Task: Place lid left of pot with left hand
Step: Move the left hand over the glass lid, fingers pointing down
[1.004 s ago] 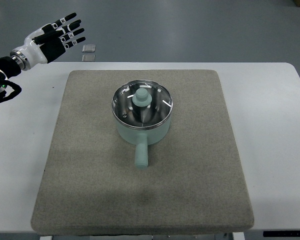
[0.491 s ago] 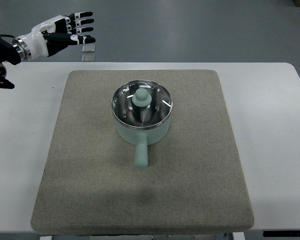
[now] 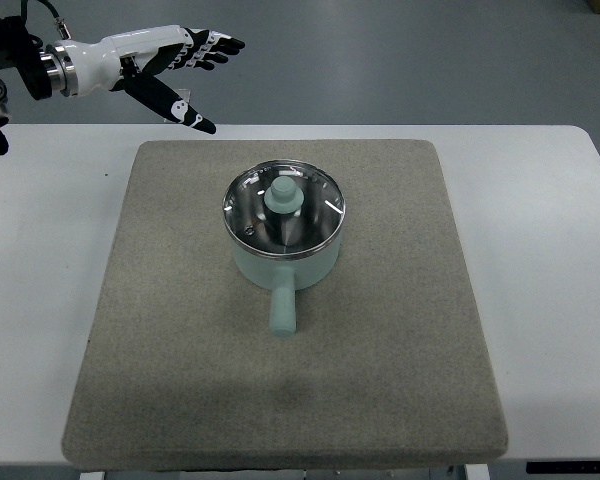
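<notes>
Above the surface's far left corner, our left hand (image 3: 170,62) has swung toward the pot (image 3: 284,243), fingers spread and empty; the lid (image 3: 283,206) remains ungrasped.

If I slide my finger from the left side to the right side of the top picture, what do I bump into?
Left hand → bare table → grey mat → pot with its lid on → mat again → bare table.
</notes>
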Robot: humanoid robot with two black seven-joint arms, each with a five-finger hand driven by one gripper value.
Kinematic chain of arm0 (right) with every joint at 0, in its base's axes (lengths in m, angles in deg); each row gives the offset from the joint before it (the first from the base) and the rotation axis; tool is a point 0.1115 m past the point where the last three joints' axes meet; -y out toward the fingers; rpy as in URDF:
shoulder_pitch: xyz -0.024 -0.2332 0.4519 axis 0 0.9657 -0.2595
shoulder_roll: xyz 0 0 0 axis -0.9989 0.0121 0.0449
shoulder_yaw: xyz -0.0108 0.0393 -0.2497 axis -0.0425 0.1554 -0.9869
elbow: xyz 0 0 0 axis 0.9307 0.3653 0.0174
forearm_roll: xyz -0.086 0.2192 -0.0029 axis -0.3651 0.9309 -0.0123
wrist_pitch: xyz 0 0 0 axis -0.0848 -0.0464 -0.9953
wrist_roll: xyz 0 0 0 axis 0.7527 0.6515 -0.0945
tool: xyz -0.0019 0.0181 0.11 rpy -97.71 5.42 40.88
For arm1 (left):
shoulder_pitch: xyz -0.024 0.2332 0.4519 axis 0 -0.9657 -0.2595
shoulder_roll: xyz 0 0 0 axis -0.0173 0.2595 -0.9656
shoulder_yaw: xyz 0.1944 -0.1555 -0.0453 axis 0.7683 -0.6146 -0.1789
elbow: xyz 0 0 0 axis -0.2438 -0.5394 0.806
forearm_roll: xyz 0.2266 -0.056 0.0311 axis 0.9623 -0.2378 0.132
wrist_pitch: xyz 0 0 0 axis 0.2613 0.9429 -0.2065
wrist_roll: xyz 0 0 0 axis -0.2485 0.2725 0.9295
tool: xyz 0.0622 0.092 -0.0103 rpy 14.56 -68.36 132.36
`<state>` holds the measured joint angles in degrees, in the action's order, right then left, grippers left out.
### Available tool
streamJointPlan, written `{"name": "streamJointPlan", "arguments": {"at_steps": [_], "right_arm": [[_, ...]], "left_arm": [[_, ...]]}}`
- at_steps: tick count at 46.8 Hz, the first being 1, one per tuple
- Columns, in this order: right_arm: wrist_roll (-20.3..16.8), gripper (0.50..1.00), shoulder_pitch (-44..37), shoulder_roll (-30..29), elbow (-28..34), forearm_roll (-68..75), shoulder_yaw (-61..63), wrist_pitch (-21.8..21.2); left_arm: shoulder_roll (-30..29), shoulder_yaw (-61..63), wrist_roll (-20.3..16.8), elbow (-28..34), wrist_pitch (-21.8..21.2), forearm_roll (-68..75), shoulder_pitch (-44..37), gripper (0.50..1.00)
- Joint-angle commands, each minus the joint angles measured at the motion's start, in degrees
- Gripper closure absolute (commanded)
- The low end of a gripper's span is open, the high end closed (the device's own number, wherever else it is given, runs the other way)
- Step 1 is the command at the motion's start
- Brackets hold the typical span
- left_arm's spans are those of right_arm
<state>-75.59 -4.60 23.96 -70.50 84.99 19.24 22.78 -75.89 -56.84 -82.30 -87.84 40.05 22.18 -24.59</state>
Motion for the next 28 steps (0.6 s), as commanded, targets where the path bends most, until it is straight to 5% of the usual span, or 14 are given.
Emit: {"name": "streamJointPlan", "arguments": {"at_steps": [1,21,28], "right_arm": [[0.0,0.576,0.01,0.0,0.0,0.0,0.0,0.0],[0.0,0.576,0.01,0.0,0.0,0.0,0.0,0.0],[0.0,0.576,0.01,0.0,0.0,0.0,0.0,0.0]], "left_arm": [[-1.6,5.99,0.03,-1.78,0.01,0.83,4.39,0.504],[2.26,31.31,0.03,-3.9,0.1,6.89,23.47,0.504],[2.35,33.34,0.03,-10.3,0.1,9.97,25.76,0.504]]}}
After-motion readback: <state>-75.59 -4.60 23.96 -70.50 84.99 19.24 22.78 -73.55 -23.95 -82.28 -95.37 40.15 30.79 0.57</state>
